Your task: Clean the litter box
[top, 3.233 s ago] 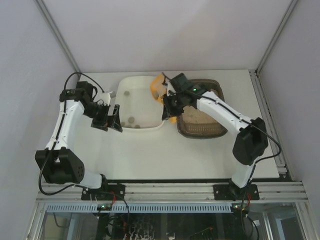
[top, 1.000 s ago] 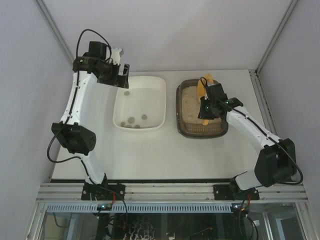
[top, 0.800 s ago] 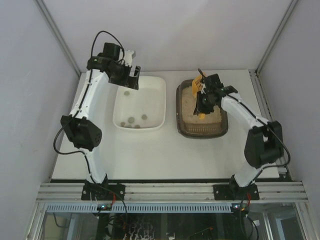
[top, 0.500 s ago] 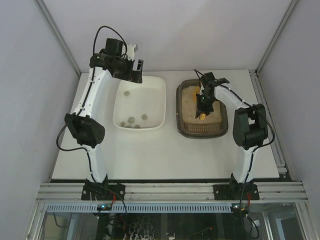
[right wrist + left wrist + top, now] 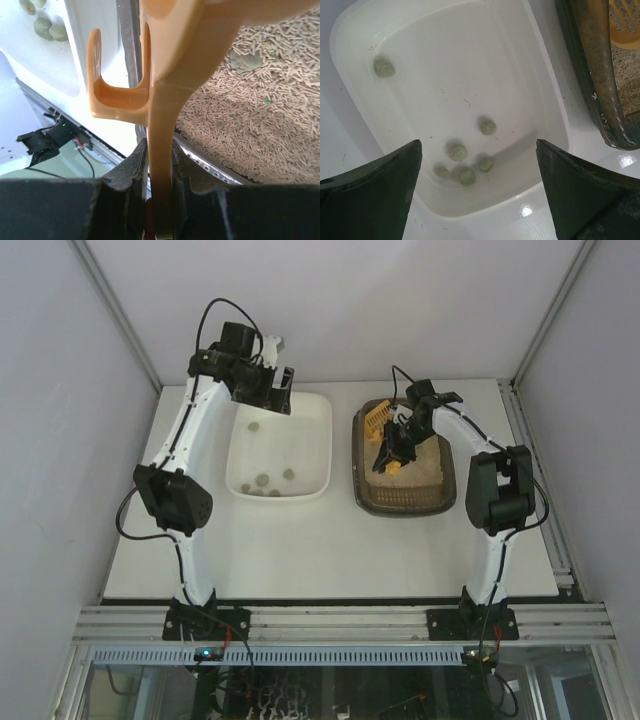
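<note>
White desk (image 5: 300,550): broad stretch between containers and arm bases. Dark brown litter box (image 5: 400,508) right-rear, narrow gap to white tub (image 5: 300,440) alongside. Yellow scoop (image 5: 377,421) over litter, right gripper (image 5: 394,448) clenched on its handle. Left gripper (image 5: 274,390) spread wide, holding nothing, above tub's far rim.

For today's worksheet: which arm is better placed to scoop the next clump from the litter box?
Right. The right claw grips the scoop over the litter box; the left claw hangs open above the tub.
</note>
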